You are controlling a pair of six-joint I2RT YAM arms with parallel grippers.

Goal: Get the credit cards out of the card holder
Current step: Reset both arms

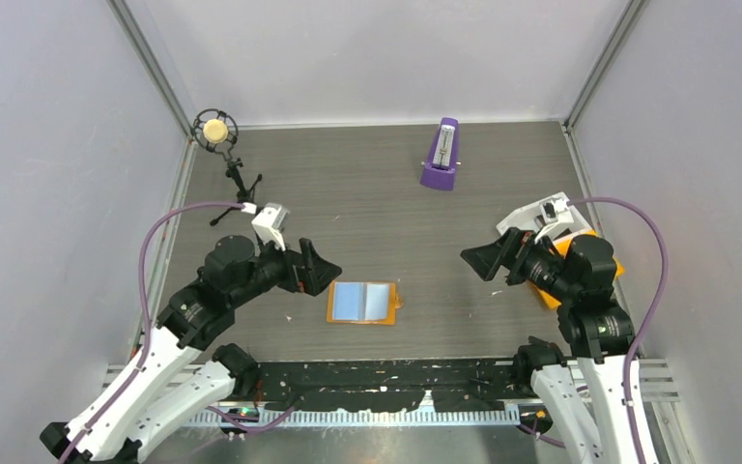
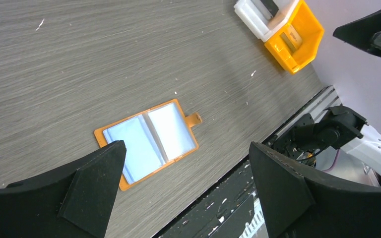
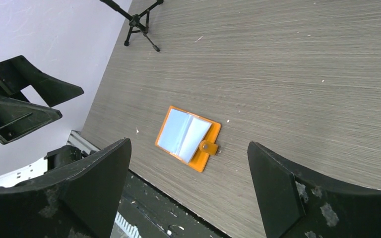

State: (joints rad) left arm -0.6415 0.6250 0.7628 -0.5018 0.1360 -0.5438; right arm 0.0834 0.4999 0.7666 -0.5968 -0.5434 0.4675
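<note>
The orange card holder (image 1: 332, 307) lies open and flat near the table's front edge, snap tab (image 1: 398, 298) to the right. Light blue credit cards (image 1: 365, 302) fill both its halves. It also shows in the left wrist view, card holder (image 2: 194, 118) with cards (image 2: 168, 130), and in the right wrist view, card holder (image 3: 206, 157) with cards (image 3: 183, 131). My left gripper (image 1: 328, 271) hovers open just left of it, nothing between its fingers. Off to the holder's right, my right gripper (image 1: 473, 261) is raised and open, also holding nothing.
A purple metronome (image 1: 441, 155) stands at the back centre. A microphone on a small tripod (image 1: 217, 130) is at the back left. An orange bin (image 2: 297, 37) and a white bin (image 2: 263, 15) sit at the right, behind the right arm.
</note>
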